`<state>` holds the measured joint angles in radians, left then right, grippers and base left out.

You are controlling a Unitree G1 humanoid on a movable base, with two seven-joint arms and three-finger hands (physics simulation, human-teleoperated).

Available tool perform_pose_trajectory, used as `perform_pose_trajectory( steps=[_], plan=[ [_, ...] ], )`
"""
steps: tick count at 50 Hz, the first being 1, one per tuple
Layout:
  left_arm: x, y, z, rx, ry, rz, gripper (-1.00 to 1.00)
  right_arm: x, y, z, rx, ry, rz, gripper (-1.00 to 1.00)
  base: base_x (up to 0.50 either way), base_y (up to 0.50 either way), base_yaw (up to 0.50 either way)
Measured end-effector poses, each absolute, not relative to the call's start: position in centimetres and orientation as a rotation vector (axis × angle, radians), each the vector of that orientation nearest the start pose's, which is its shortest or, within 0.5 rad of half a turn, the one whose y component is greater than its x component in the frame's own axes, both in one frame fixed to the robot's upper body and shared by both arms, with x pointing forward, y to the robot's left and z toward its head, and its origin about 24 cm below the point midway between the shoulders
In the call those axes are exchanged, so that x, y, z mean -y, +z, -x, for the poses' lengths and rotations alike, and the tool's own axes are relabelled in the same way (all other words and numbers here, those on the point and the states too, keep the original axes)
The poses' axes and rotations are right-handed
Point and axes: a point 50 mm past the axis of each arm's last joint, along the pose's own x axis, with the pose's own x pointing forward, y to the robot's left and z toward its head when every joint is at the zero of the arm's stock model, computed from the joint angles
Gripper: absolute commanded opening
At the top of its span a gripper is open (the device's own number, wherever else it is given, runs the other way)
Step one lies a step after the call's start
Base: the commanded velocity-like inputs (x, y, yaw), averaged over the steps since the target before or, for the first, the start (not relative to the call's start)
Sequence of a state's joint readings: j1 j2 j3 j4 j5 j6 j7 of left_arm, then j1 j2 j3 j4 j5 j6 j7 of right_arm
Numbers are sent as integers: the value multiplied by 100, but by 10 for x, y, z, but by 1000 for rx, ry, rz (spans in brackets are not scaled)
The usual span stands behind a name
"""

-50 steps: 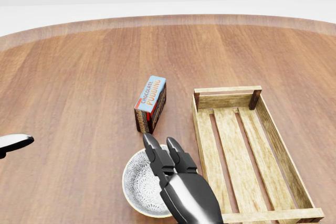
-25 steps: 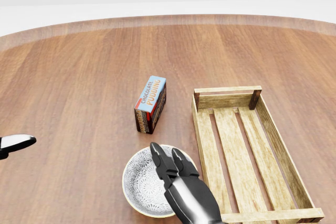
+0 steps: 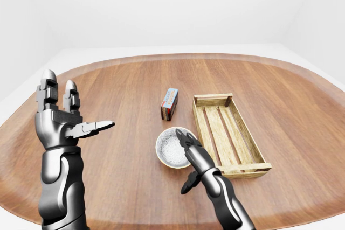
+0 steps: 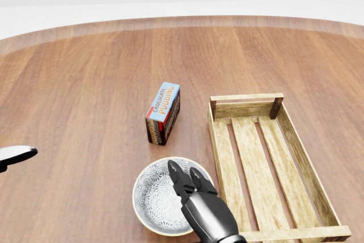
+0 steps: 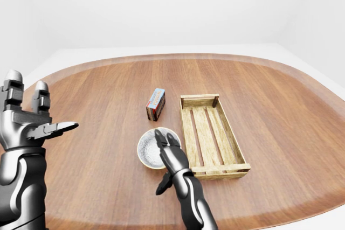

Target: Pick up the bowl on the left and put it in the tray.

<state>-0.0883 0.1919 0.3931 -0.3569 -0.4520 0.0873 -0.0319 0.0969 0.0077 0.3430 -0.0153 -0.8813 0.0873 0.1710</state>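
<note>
The right hand (image 3: 195, 157) reaches over the bowl (image 4: 156, 197) – fingers spread, gripping nothing – likely to take its rim beside the tray (image 4: 296, 140), while the left hand (image 3: 62, 119) idles open.

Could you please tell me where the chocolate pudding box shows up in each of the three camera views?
Left-eye view: pudding box at centre, just left of the wooden tray, above the bowl.
Head view: the box at, centre, left of the tray's top end.
Right-eye view: the box at, left of centre.
Shared landmark: the tray, always to the right of the box.
</note>
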Motion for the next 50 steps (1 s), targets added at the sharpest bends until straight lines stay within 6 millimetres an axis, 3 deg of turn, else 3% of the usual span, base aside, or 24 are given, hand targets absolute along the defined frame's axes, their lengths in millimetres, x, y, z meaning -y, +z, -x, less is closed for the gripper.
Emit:
perform_pose_trajectory(
  steps=[50],
  plan=[
    [-251, 157, -239, 455, 186, 202, 100, 59, -16, -233, -200, 522, 884, 100, 0, 0, 0]
  ],
)
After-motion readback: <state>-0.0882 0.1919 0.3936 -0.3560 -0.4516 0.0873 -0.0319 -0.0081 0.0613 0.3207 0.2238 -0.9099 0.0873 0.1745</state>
